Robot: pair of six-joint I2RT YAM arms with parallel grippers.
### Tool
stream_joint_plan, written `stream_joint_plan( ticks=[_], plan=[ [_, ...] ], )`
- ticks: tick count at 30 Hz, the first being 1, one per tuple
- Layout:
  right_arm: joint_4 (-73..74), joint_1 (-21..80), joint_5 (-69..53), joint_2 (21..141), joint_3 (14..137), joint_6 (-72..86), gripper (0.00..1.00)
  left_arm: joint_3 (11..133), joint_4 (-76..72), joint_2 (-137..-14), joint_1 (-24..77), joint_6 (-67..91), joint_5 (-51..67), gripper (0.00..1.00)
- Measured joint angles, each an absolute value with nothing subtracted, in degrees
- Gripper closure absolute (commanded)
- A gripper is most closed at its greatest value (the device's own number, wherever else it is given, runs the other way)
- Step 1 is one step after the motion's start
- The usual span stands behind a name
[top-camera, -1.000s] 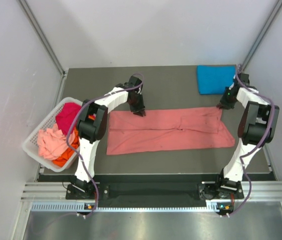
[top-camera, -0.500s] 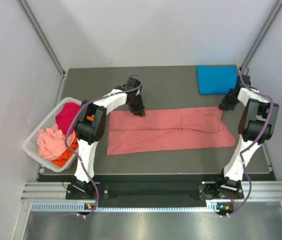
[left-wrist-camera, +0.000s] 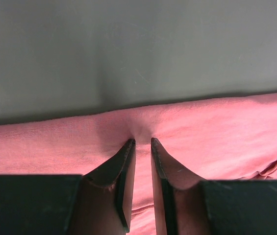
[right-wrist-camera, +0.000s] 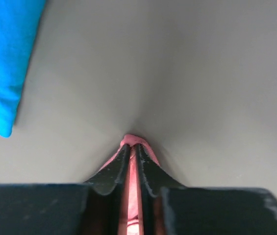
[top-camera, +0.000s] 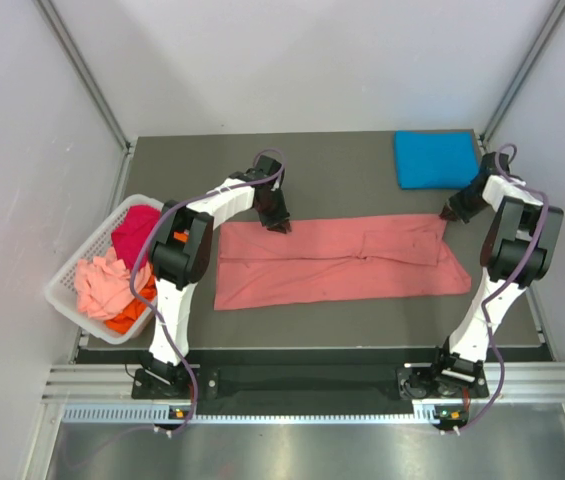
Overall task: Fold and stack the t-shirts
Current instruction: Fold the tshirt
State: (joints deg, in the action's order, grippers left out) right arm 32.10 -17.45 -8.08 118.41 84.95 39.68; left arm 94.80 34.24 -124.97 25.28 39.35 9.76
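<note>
Right pincer [right-wrist-camera: 134, 146] narrower (pink shirt [right-wrist-camera: 130, 140] inside)

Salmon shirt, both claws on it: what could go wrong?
Right claw grips only a tiny nub of the salmon-pink shirt; it may slip out on lifting.
Left claw is just at the edge, still slightly open.
Folded blue shirt lies near the right claw; a swing might snag it.

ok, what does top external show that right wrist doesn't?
Top external only: the salmon-pink t-shirt spread full-length, the left gripper on its far edge, and the white basket of loose shirts. Right wrist only: a close look at the right gripper shut on a pinch of that shirt. Both: the folded blue t-shirt and the dark table.
</note>
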Motion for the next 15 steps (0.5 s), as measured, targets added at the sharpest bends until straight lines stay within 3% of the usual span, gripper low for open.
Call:
stream_joint_plan(
  ticks=[3, 15],
  plan=[
    [32.71, -17.72, -8.27, 118.69, 85.34, 40.58, 1.00, 94.67, 34.17, -124.86, 25.28, 39.57, 9.61, 0.75],
    [33.69, -17.65, -8.73, 119.48, 86.74, 38.22, 1.00, 93.89, 35.57, -123.46, 25.36, 41.23, 3.55, 0.75]
  ],
)
